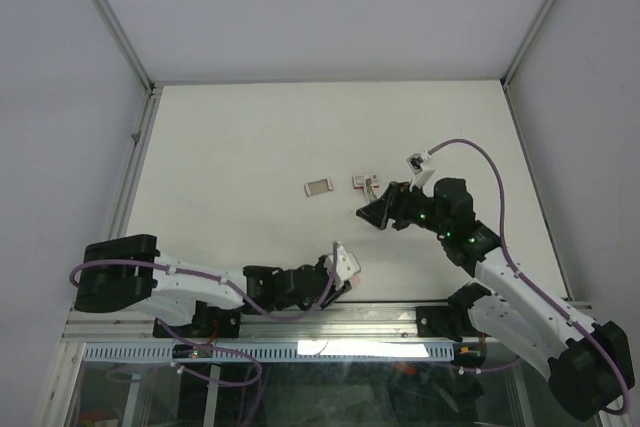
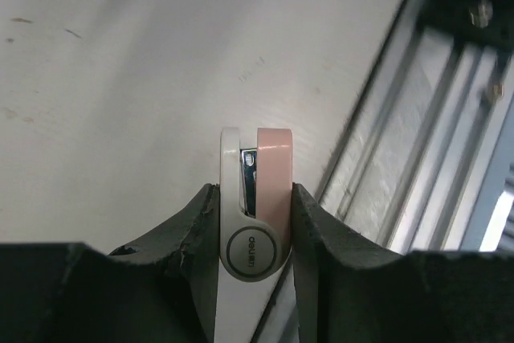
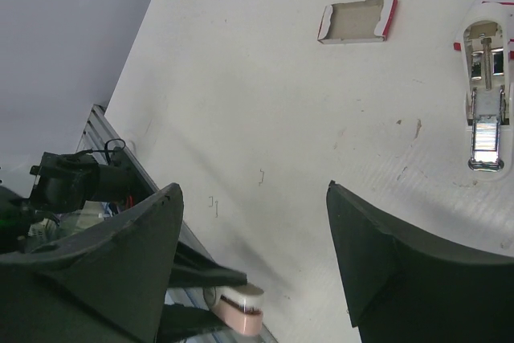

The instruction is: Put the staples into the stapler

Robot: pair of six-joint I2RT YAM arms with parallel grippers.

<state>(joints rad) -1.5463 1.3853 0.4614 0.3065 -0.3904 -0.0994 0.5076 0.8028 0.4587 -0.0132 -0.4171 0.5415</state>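
The stapler [image 2: 257, 206], small and pink-and-white, stands upright between the fingers of my left gripper [image 2: 255, 189], which is shut on it. That grip sits at the table's near edge [image 1: 343, 265], and the stapler [image 3: 239, 311] also shows low in the right wrist view. My right gripper [image 3: 250, 186] hangs open and empty above the table, right of centre [image 1: 372, 212]. Ahead of it lie an open red-and-white box tray [image 3: 357, 20] and a white opened stapler with its metal magazine showing.
A few loose single staples [image 3: 214, 205] lie on the white table between the two grippers. An aluminium rail [image 2: 418, 118] runs along the near table edge beside the left gripper. Grey walls close in the far and side edges.
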